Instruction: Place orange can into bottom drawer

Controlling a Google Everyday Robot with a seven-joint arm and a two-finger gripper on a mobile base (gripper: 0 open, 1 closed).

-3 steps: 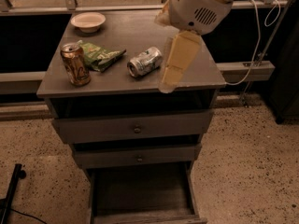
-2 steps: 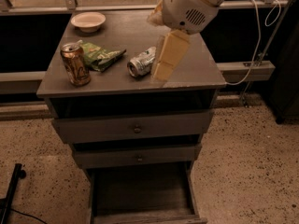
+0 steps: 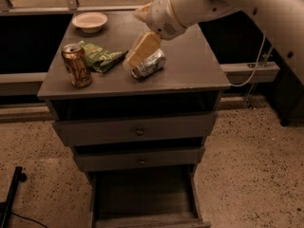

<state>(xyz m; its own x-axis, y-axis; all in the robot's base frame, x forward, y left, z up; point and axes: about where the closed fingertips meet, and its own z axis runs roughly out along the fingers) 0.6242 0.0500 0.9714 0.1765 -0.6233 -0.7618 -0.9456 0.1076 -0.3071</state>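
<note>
The orange can (image 3: 76, 65) stands upright at the front left of the cabinet top (image 3: 190, 70). The bottom drawer (image 3: 142, 196) is pulled open below, and its wooden inside shows nothing in it. My gripper (image 3: 133, 61) hangs from the white arm coming in from the upper right. It is well above the middle of the top, over a silver-and-green can (image 3: 151, 64) lying on its side. It is about a hand's width to the right of the orange can and holds nothing that I can see.
A green snack bag (image 3: 102, 56) lies between the orange can and the silver-and-green can. A white bowl (image 3: 89, 21) sits at the back left. The two upper drawers (image 3: 137, 131) are shut. A white cable (image 3: 251, 65) hangs at the right.
My gripper has moved left and down across the cabinet top, from the right side to the middle above the silver-and-green can. The cans have not moved.
</note>
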